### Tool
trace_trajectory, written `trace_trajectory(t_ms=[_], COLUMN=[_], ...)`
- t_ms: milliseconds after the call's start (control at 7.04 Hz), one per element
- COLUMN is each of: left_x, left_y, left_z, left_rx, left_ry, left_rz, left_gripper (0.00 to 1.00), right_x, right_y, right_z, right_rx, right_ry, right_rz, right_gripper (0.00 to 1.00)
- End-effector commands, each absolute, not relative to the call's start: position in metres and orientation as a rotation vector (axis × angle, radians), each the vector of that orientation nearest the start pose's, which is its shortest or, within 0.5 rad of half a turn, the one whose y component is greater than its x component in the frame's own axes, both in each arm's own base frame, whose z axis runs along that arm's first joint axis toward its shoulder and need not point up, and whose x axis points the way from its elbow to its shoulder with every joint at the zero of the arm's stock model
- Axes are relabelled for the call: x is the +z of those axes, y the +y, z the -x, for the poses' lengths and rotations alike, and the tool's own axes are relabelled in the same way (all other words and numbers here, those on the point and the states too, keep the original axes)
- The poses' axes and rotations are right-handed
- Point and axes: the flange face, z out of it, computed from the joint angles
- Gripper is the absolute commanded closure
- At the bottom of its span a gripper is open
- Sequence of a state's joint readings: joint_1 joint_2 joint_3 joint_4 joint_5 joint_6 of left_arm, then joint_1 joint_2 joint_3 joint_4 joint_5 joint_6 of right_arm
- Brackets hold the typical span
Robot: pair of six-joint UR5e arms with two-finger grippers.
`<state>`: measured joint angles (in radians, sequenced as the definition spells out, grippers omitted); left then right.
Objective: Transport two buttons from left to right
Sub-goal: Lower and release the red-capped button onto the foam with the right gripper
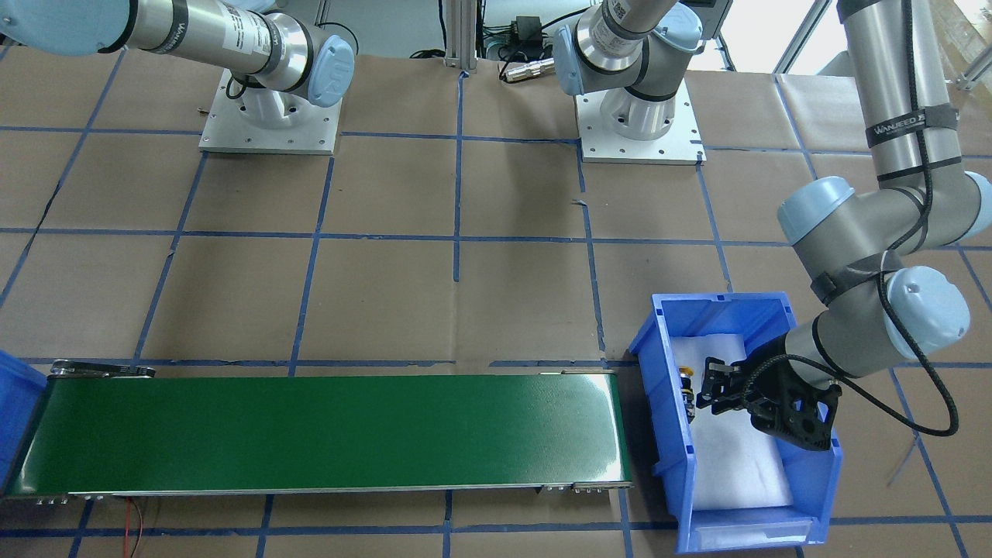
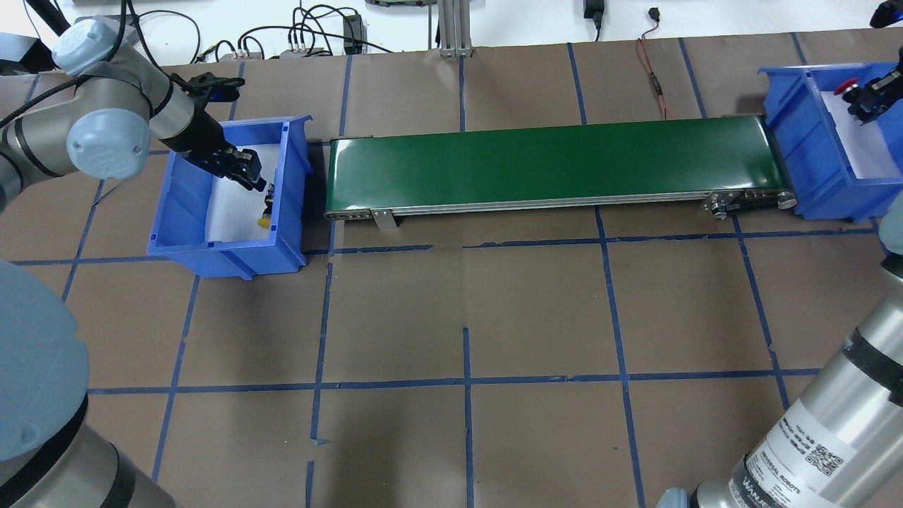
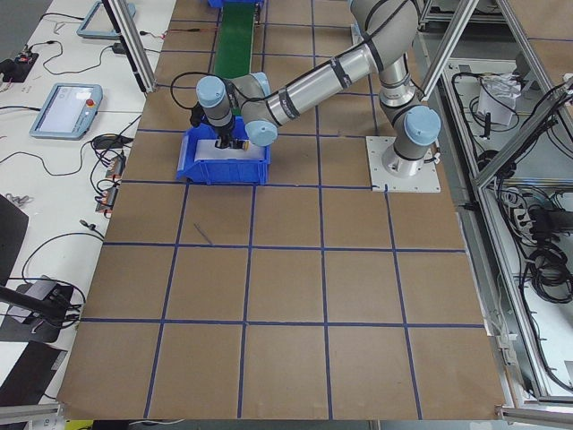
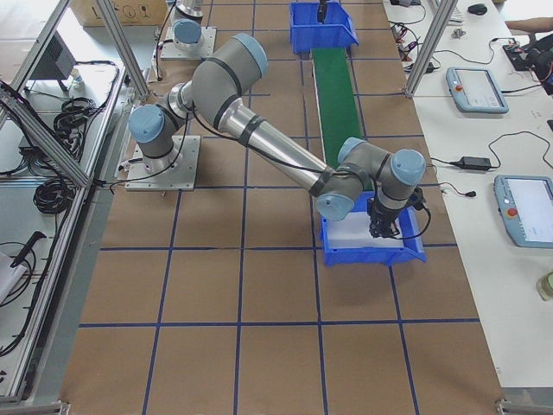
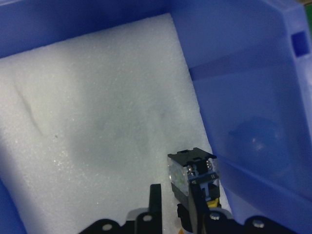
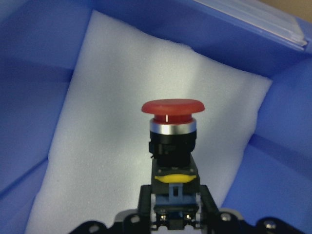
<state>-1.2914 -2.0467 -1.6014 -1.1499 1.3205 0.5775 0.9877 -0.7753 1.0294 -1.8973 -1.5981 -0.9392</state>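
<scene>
red button [image 6: 171,131]: one; mushroom cap, black body.
yellow button [image 5: 192,175]: one; blocky.
right gripper [image 6: 170,207]: clamped the red button.
left gripper [image 5: 174,195]: stood spread.

The overhead camera looks from behind the robot toward 12 o'clock; the front one faces back, sharing the green belt [image 2: 557,159]. Side cameras sight along the tabletop [image 3: 286,287]. Wrist cameras sit close; the one on the right hand [image 6: 174,200] shares the red button [image 6: 173,109] with overhead.

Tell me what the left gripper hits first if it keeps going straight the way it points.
Probably the yellow button, lying just ahead of one finger; otherwise the foam lining the bin. Depth is unclear.
</scene>
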Motion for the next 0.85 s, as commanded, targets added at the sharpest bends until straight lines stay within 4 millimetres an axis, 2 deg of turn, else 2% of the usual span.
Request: trace_trajectory(t_ms=[0, 426, 568, 710], left_x=[0.24, 0.232, 0.232, 0.237], left_y=[-0.649, -0.646, -0.646, -0.649], left_z=[-0.017, -0.016, -0.02, -0.025], left_rx=[-0.039, -0.027, -0.033, -0.054], left_ry=[3.393, 3.397, 3.394, 3.384], left_rz=[-0.478, -0.474, -0.474, -0.474], left_gripper=[0.68, 0.68, 0.68, 0.68], right_x=[0.25, 0.244, 0.243, 0.24], right_y=[-0.735, -0.738, -0.736, -0.736], right_z=[0.326, 0.326, 0.326, 0.325], right_rx=[-0.046, -0.051, -0.043, -0.035], right_ry=[3.148, 3.151, 3.148, 3.145], right_rz=[0.563, 0.563, 0.563, 0.56], right_gripper=[0.93, 0.92, 0.86, 0.38])
